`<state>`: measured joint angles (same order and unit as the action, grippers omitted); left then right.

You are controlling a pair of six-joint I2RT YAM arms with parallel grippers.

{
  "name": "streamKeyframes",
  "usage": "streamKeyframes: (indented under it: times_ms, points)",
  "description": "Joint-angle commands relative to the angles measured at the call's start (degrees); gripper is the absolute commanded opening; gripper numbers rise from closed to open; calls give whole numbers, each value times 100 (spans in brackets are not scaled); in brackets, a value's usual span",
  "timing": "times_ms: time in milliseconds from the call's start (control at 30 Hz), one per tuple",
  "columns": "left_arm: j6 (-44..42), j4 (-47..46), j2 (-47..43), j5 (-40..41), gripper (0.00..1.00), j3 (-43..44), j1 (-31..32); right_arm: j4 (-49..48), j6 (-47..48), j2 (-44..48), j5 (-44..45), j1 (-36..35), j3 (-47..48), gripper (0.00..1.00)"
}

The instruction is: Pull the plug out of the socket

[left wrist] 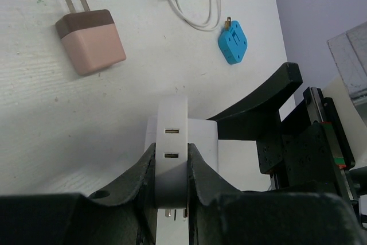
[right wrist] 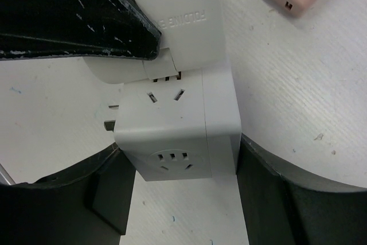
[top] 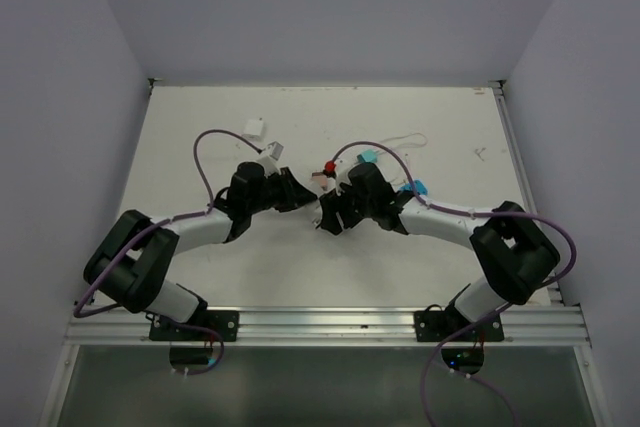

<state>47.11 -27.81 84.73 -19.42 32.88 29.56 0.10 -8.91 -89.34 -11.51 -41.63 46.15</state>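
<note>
R wrist view: 1 white plug [right wrist: 189,15] at 12 o'clock of 1 socket [right wrist: 166,119], long axis 12–6, pins toward 6, partly showing at the joint. Both sit at table [top: 420,267] ctr. L gripper [left wrist: 171,153] is clamped on plug; R gripper [right wrist: 179,147] is closed on socket sides. Both arms bent at the elbows, wrists meeting. Loose on table: 1 pink charger [left wrist: 92,41], 1 blue adapter [left wrist: 233,42].

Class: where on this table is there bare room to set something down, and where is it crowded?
Bare: the near strip of table between both forearms and the front rail; also the far left corner, left of the small white block. Crowded: centre-back, where pink plug, teal plug, blue plug and white cable lie by the gripped socket.
</note>
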Motion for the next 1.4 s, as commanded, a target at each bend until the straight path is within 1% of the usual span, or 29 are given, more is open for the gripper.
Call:
streamKeyframes:
  times_ms: [0, 100, 167, 333, 467, 633, 700, 733, 800, 833, 900, 1000, 1033, 1100, 1133, 1200, 1233, 1333, 1367]
  points:
    - [53, -990, -466, 26, 0, 271, -468, 1317, -85, -312, 606, 85, -185, 0]
    - [-9, -805, -475, -97, 0, 288, -696, 1335, -94, -365, 615, 85, -159, 0]
    - [-149, -498, -484, -185, 0, 376, -802, 1379, -94, -443, 606, 85, -133, 0]
    - [-606, 388, -484, -80, 0, 903, -961, 1414, -111, -506, 597, 93, -71, 0]
    - [-564, 391, -300, -79, 0, 966, -1189, 1370, -111, -383, 597, 85, -141, 0]
    - [-466, 277, 420, -167, 0, 1211, -1453, 1256, -85, -128, 545, 85, -273, 0]
    - [-396, 224, 788, -290, 3, 1360, -1488, 1247, -67, -23, 536, 85, -326, 0]
    - [-370, 84, 921, -351, 6, 1405, -1497, 1247, -67, 100, 536, 85, -335, 0]
    - [-273, -31, 1237, -440, 10, 1510, -1506, 1203, -50, 232, 492, 85, -387, 0]
    - [-264, -75, 1343, -449, 14, 1554, -1506, 1186, -50, 329, 483, 85, -396, 0]
    - [-264, -66, 1606, -396, 19, 1668, -1523, 1203, -67, 408, 492, 93, -388, 0]
    - [-264, -58, 1923, -396, 28, 1800, -1559, 1247, -59, 488, 588, 85, -379, 0]
    - [-273, -5, 2003, -396, 36, 1844, -1567, 1273, -50, 505, 614, 85, -379, 0]
    - [-352, 100, 2196, -378, 44, 1976, -1602, 1291, -50, 540, 658, 85, -379, 0]
    - [-387, 222, 2241, -370, 54, 2020, -1611, 1291, -50, 549, 667, 85, -379, 0]
    - [-466, 320, 2294, -299, 68, 2082, -1646, 1317, -67, 593, 685, 93, -379, 0]
    - [-492, 442, 2294, -273, 83, 2099, -1664, 1361, -76, 602, 711, 93, -379, 0]
    - [-589, 723, 2127, -98, 100, 2099, -1691, 1457, -85, 646, 764, 85, -317, 0]
    - [-641, 812, 2057, 16, 100, 2073, -1691, 1493, -94, 655, 790, 85, -309, 0]
